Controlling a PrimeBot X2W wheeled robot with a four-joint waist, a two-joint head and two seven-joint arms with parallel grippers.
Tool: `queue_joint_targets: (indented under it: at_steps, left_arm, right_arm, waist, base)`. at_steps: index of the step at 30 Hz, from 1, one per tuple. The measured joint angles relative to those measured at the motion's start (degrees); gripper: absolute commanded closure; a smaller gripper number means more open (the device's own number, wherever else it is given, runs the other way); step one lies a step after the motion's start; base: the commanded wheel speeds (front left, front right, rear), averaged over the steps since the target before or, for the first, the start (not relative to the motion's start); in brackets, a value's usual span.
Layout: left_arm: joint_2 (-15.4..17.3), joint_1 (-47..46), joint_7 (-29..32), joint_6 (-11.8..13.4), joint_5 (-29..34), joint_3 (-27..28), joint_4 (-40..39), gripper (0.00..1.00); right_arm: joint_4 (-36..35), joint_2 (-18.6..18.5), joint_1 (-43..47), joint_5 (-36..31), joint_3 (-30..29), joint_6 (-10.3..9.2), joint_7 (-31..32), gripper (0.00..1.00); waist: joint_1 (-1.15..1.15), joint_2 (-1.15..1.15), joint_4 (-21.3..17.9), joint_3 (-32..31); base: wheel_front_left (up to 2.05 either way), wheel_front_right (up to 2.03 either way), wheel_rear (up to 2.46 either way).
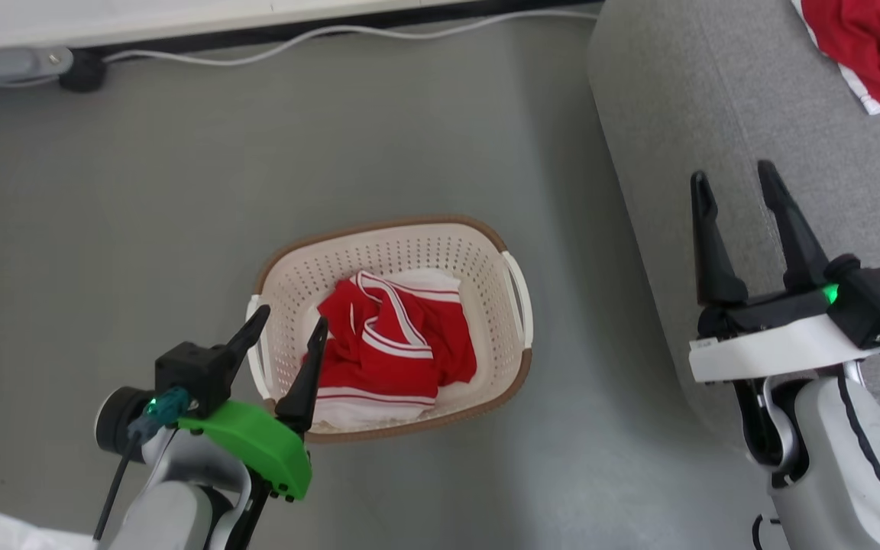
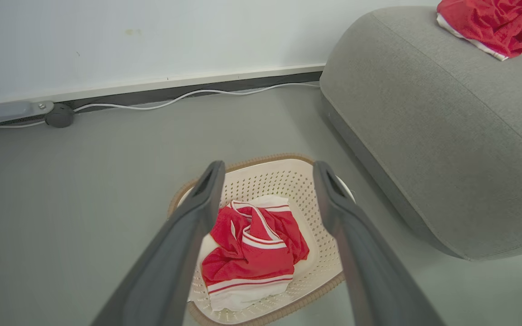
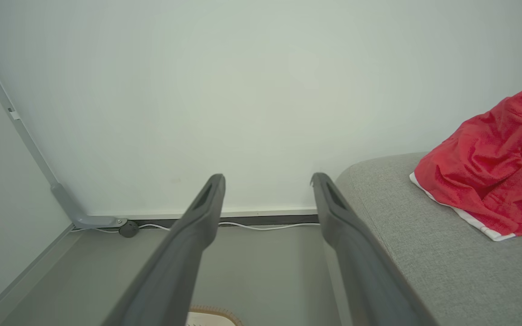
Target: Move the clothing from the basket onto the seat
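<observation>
Near, the left hand and right hand are both spread, empty. One red garment is left in the basket, left of the sofa; far right, a second garment already lies on it.

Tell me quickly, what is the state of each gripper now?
Left gripper: open, holding nothing.
Right gripper: open, holding nothing.
</observation>
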Motion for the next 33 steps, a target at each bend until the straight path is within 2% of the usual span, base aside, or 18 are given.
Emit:
queue_joint_targets:
  at_steps: [8,20,33]
  left_arm:
    - [0.1,-6.0,4.3,0.0,2.7,-1.7,2.1,0.0]
    - [-0.1,-15.2,9.2,0.1,6.1,-3.0,4.7,0.0]
    - [0.0,-27.1,15.7,1.7,9.7,-2.5,6.8,0.0]
  right_arm:
    - [-3.8,1.0,-4.2,-0.6,-0.5,0.0,0.0,0.0]
    - [-5.8,2.1,-8.1,-1.3,-0.6,0.38,0.0,0.0]
    - [-8.9,3.3,-17.0,-0.7,-1.1,1.0,0.0,0.0]
  waist:
    - [0.0,0.0,-1.8,6.4]
    - [0.0,0.0,-4.0,16.3]
    - [0.01,0.0,-6.6,27.7]
  base:
    - [0.0,0.0,0.0]
    - [0.0,0.0,0.0]
    - [0.0,0.0,0.0]
